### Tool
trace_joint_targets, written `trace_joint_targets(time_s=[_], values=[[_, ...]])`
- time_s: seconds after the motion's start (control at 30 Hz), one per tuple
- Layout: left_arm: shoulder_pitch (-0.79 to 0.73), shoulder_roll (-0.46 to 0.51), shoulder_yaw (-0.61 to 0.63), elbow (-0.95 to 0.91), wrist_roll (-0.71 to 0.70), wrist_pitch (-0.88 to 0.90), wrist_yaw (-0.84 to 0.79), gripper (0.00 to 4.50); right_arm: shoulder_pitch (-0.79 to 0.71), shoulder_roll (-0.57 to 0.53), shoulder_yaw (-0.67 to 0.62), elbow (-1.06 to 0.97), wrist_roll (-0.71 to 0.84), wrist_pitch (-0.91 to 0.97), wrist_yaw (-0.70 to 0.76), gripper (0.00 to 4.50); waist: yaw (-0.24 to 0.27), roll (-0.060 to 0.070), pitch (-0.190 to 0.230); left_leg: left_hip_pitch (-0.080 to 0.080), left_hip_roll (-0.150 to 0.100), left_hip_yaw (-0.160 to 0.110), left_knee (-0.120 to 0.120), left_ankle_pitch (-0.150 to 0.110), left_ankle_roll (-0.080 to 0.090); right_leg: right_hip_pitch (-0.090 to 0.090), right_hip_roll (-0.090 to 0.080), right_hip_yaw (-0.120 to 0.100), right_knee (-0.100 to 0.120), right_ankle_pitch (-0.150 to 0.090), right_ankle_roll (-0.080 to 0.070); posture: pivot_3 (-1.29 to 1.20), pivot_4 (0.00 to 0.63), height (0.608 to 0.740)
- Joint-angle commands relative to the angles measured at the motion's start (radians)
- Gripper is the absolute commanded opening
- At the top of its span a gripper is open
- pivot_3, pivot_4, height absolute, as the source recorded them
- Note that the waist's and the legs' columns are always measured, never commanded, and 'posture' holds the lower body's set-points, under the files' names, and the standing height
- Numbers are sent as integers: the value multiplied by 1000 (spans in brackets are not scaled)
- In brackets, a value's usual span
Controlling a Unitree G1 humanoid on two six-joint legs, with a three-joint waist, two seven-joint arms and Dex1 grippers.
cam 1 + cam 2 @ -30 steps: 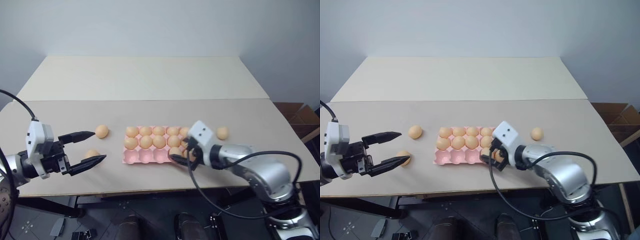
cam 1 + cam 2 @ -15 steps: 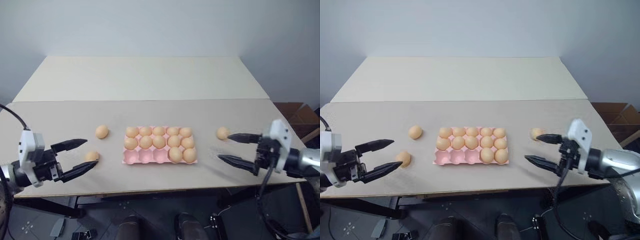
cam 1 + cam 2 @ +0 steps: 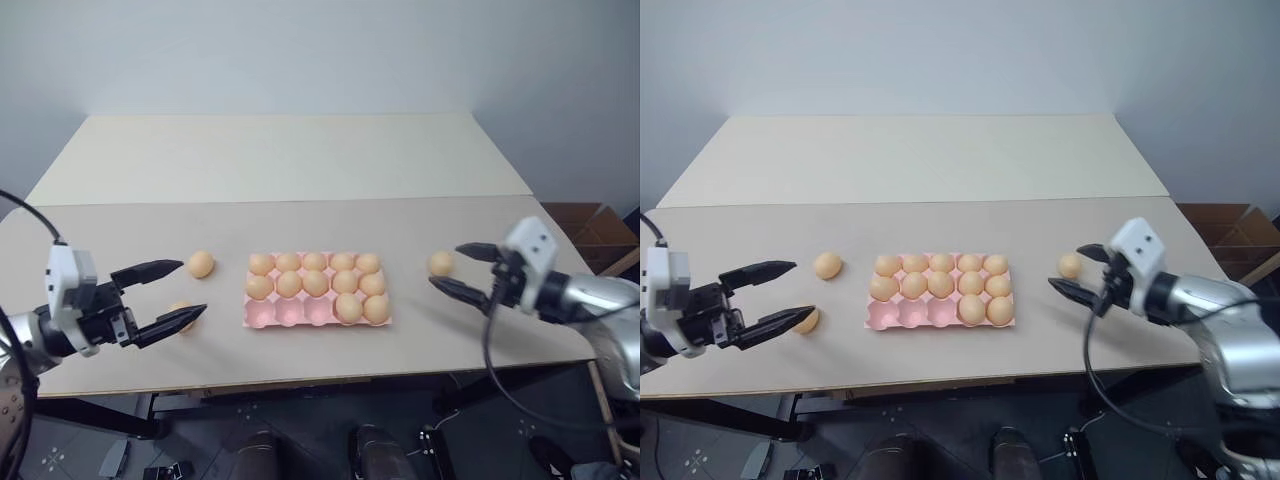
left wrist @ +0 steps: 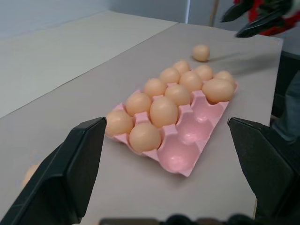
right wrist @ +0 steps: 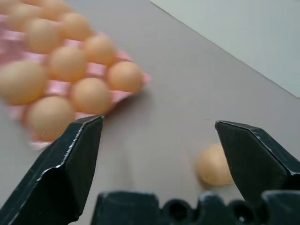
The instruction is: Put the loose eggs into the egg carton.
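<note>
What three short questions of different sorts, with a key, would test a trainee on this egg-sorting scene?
1. Count: how many cups of the egg carton hold no egg?
2. True or false: the right gripper is shut on an egg.
3. Multiple choice: which loose egg lies between the left gripper's fingers in the head view? A) the egg by the carton's right side B) the far left egg C) the near left egg

Key
1. Three, all in the near row, at its left end.
2. False; both the right gripper and the left gripper are open and hold nothing.
3. C.
</note>
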Motion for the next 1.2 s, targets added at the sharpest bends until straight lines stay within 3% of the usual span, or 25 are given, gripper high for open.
trace_joint_targets(time_s=[0.03,0.27,0.37,0.53,0.57,0.73,0.9,1.2], values=[[-34,4,-16,9,5,-24,-2,4500,-101,57,47,108,-102,102,-179,4472,3,0,0,-1,0,0,0,0,0,0,0,0,0,0,0,0,150,740],[-49,1,-28,13,13,-26,-5,4500,-191,157,112,275,-187,142,-290,4472,6,0,0,-3,-1,-1,-5,0,0,-2,0,-2,-2,2,5,0,150,740],[-52,3,-30,16,15,-26,-9,4500,-218,189,121,334,-205,133,-313,3844,4,0,0,-3,-1,-1,-5,0,0,-2,0,-1,-3,2,6,0,150,740],[-52,13,-17,2,8,-20,-9,4500,-220,207,93,273,-183,160,-310,2146,4,0,0,-2,0,-1,-5,0,0,-2,0,-1,-1,2,6,0,150,740],[-48,13,-12,-4,5,-18,-8,4500,-214,205,90,237,-178,169,-308,2014,3,0,0,-2,0,-1,-5,0,0,-2,0,-2,-1,2,6,0,150,740],[-22,14,4,-16,-1,-16,-15,4500,-204,202,94,-43,-107,279,-276,1983,1,1,0,-2,0,-1,-5,0,0,-2,0,-1,-1,2,6,0,150,740],[2,19,20,-26,-17,2,-26,4500,-138,270,201,-372,18,438,-254,1983,2,0,0,-2,1,-3,-6,0,0,-2,1,-3,-1,2,5,0,150,740],[-14,28,8,-5,-15,2,-23,4500,-116,345,419,-432,-9,450,-315,1983,4,0,0,-1,0,-3,-4,1,-1,-1,-1,-3,-1,0,3,0,150,740]])
